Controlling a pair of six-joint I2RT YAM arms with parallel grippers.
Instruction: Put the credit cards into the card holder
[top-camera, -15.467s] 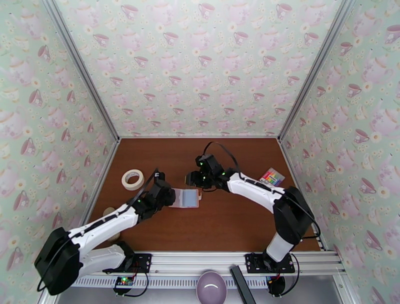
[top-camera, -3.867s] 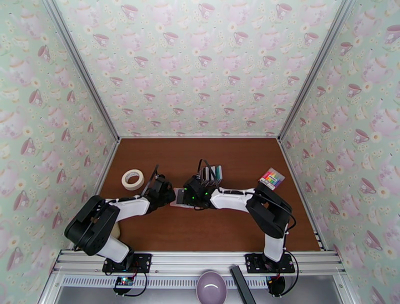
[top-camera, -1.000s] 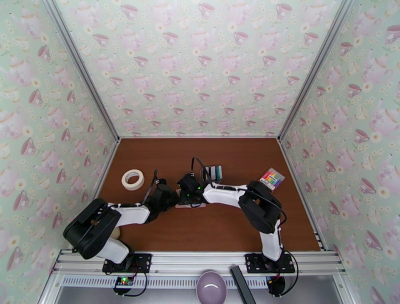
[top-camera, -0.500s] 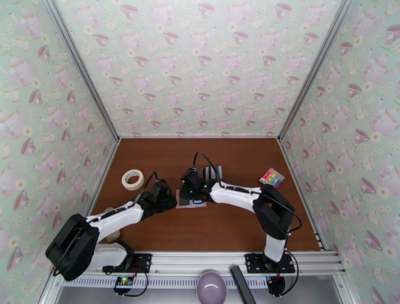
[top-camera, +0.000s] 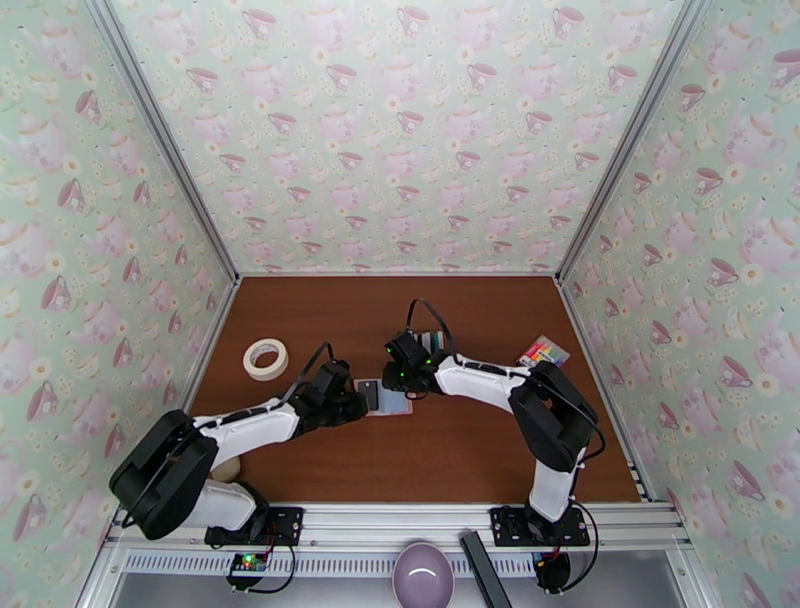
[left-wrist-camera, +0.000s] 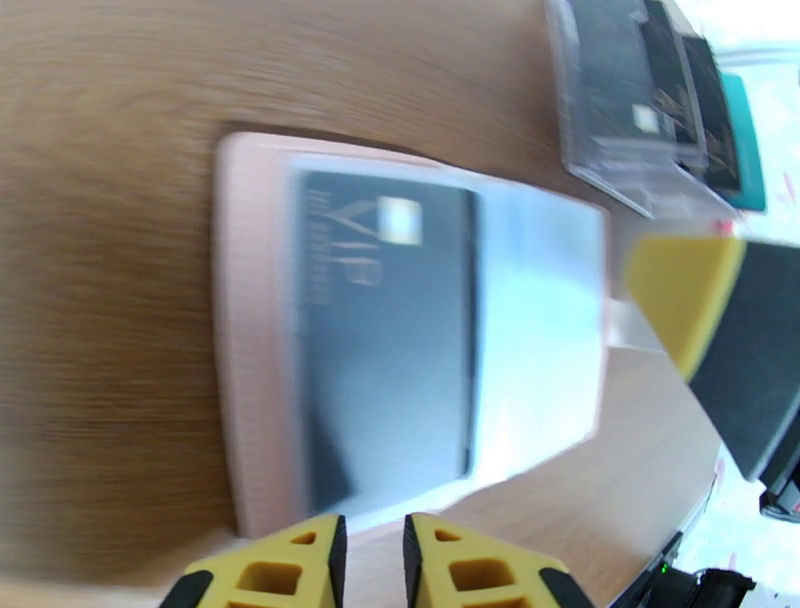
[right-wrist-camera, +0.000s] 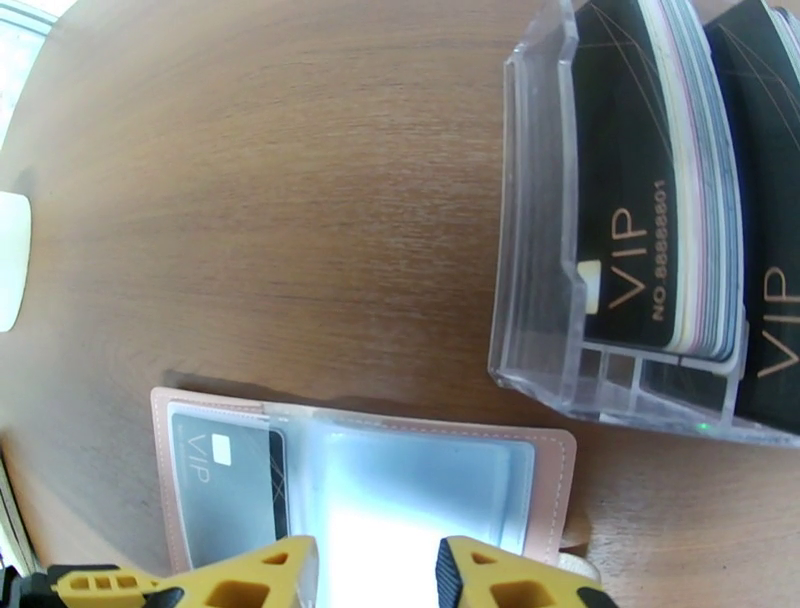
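**One card in, right pincer backed off**

Closest to the near edge of the worktop (top-camera: 440, 460): the left gripper (left-wrist-camera: 375, 562), fingers drawn almost together with nothing between them, tips set at the end of the card holder (left-wrist-camera: 235, 330) that faces the left edge. No telling whether pressing the cover down or only touching it.

Just beyond, about the middle of the worktop: the card holder itself, lying open and flat. Tucked under the clear pocket on that same left-edge side, a black VIP card (left-wrist-camera: 390, 340). Next to it, a second pocket, pale and bare.

Half a second back, hidden under the right gripper (right-wrist-camera: 378, 572), low over the open pockets. Now uncovered, with that pincer pulled away toward the right edge, partly open and empty, the pale pocket plain to see through the gap.

Farther still, toward the far edge: the clear rack (right-wrist-camera: 540, 250), well stocked with black cards (right-wrist-camera: 625, 200) standing on edge, just beside the retreating pincer.

Judged from this: one insertion done and released, not the whole job. Probably next, a reach into the rack for another card and a slide into the bare pocket. Worth keeping the left tips where they are, since a light wallet could skid under a pushed card.
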